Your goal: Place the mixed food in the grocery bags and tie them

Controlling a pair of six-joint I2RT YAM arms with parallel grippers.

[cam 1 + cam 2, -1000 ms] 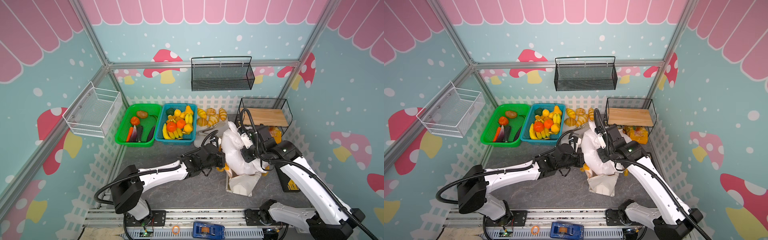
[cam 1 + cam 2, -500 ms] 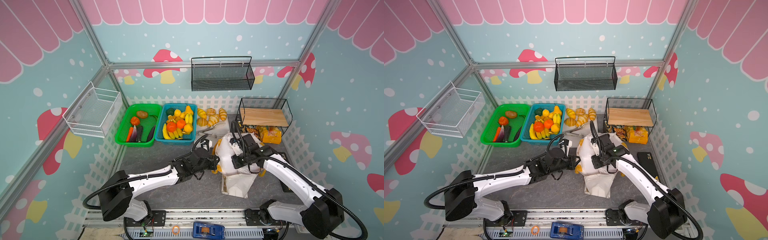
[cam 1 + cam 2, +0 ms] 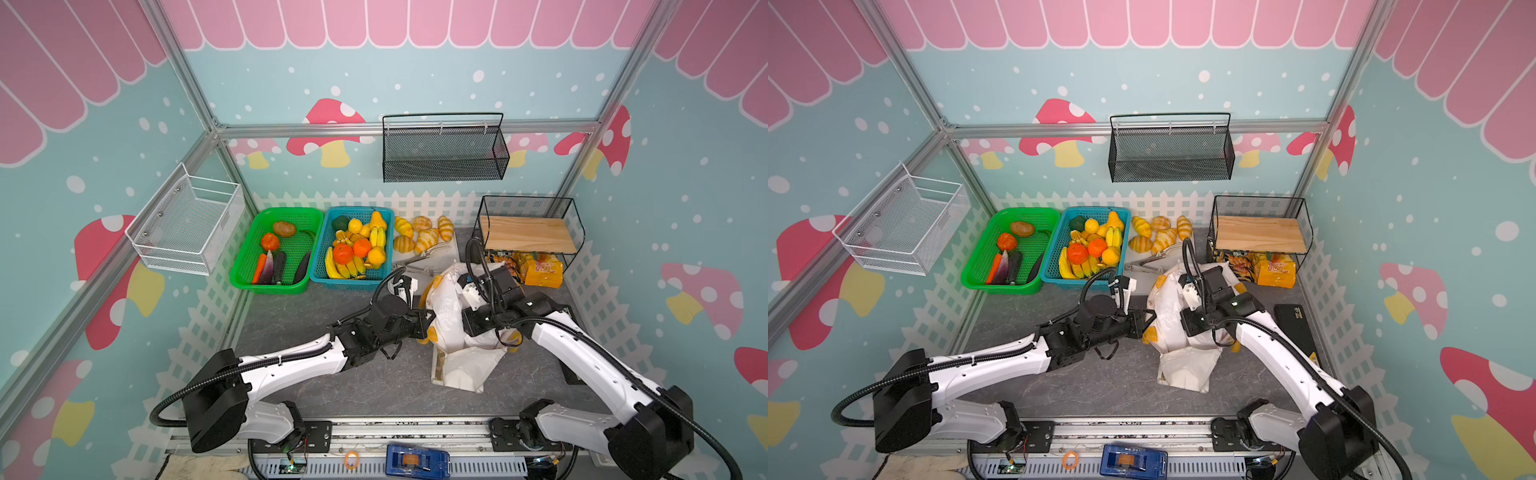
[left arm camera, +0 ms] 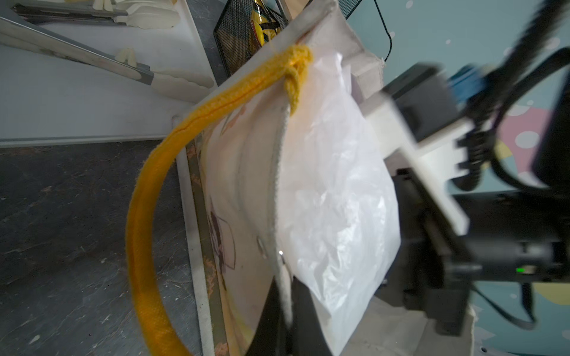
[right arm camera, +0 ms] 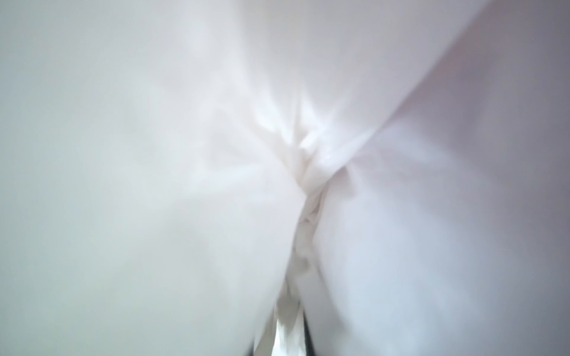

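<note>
A stiff white tote [image 3: 446,320] [image 3: 1165,316] with yellow handles [image 4: 145,222] stands in the middle of the table in both top views. A crinkly white plastic bag [image 4: 336,191] fills its mouth. My left gripper [image 3: 428,322] [image 3: 1144,321] [image 4: 285,320] is shut on the tote's near rim. My right gripper [image 3: 467,324] reaches into the tote from the right. The right wrist view shows only blurred white plastic [image 5: 185,154], with a bunched strand running between the jaws of that gripper [image 5: 288,342]. The mixed food is hidden.
A flat white end panel [image 3: 465,368] lies at the front of the tote. Behind are a green basket [image 3: 245,266], a blue basket [image 3: 320,266], croissants [image 3: 419,235] and tongs [image 3: 419,259]. A wire shelf with a wooden board [image 3: 525,232] stands back right above snack packets [image 3: 540,270].
Both arms have moved slightly left with the tote. The right wrist now sits lower against the bag.
</note>
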